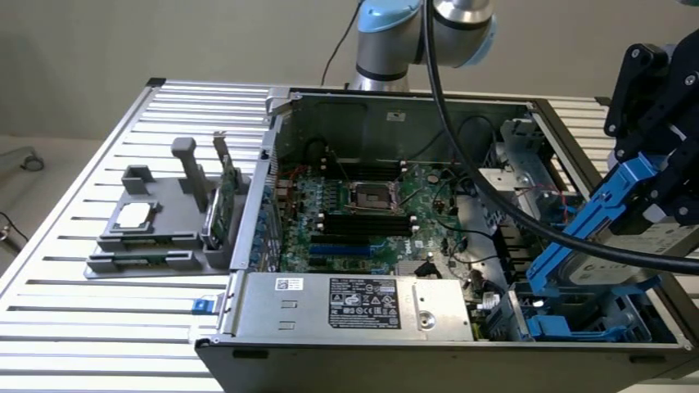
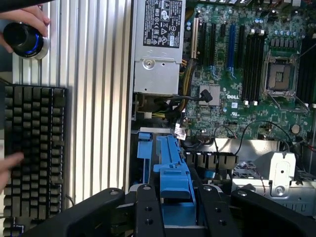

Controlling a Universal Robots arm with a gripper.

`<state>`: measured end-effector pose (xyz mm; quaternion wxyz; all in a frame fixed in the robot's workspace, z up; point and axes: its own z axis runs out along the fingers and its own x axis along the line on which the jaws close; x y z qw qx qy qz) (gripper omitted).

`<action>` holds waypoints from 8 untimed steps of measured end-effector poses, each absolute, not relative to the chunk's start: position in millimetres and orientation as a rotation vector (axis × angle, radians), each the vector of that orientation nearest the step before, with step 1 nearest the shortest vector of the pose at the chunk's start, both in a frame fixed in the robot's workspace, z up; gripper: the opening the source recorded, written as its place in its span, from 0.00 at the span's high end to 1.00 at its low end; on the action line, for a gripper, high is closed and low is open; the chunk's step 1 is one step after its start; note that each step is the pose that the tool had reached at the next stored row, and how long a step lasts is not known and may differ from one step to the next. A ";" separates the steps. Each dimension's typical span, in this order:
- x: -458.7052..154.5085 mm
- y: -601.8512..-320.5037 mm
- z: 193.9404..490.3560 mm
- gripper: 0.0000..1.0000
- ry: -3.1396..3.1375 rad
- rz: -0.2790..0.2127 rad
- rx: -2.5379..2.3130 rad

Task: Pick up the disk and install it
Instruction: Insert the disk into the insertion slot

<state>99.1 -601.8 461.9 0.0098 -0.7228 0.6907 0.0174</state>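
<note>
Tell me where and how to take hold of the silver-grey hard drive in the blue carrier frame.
Grip the silver-grey metal hard drive at the upper end of its blue plastic carrier frame, coming from above, a jaw on each side. The frame is narrow with parallel sides there, and the drive hangs tilted, lower end free.

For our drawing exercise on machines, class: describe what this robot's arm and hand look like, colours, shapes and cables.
The arm has rounded silver-grey joints with a light blue cap. A thick black cable runs down from it. The hand is black and blocky, with two flat fingers dotted with small round screw holes.
</note>
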 end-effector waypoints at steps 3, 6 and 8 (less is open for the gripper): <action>99.1 -601.8 461.9 0.67 2.157 0.054 -2.257; 99.1 -601.8 461.9 0.67 2.157 0.054 -2.257; 99.1 -601.8 461.9 0.67 2.157 0.054 -2.257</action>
